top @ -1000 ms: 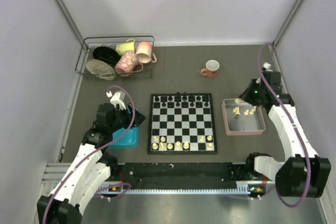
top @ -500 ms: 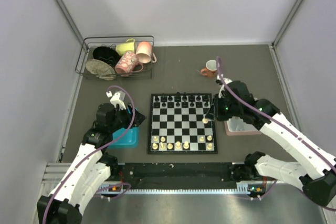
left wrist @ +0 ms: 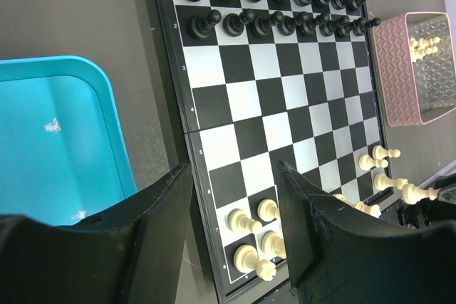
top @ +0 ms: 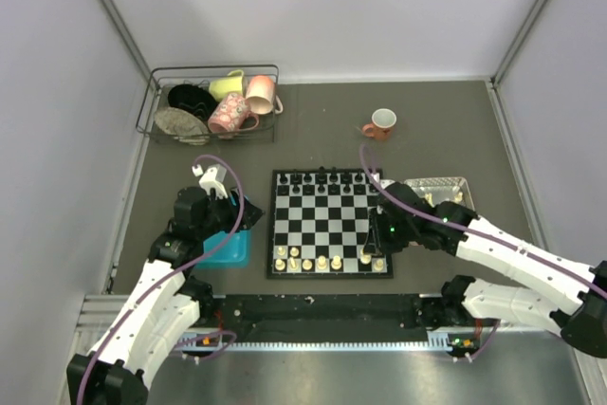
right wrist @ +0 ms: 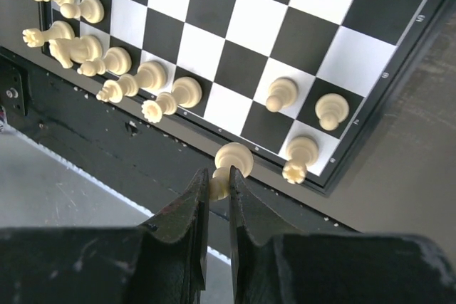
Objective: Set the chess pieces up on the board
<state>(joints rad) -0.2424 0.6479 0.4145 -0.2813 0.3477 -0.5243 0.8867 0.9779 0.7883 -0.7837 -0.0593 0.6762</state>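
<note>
The board (top: 329, 219) lies mid-table, black pieces (top: 327, 179) along its far rows and cream chess pieces (top: 308, 259) along its near rows. My right gripper (top: 372, 251) hovers over the board's near right squares, shut on one cream chess piece (right wrist: 233, 163). That piece hangs inside the border, next to the corner pieces (right wrist: 299, 154). My left gripper (left wrist: 234, 176) is open and empty, low between the blue tray (left wrist: 57, 140) and the board's left edge (left wrist: 171, 97). More cream pieces (left wrist: 425, 42) lie in the pink tray (left wrist: 399, 69).
A wire basket (top: 211, 106) of mugs stands at the far left. An orange mug (top: 380, 124) sits beyond the board. The blue tray (top: 226, 246) lies left of the board, and the pink tray (top: 438, 182) lies right of it, partly hidden by my right arm.
My right arm has swung from the pink tray across to the board's near right corner, carrying a cream piece. The left arm has not moved.
</note>
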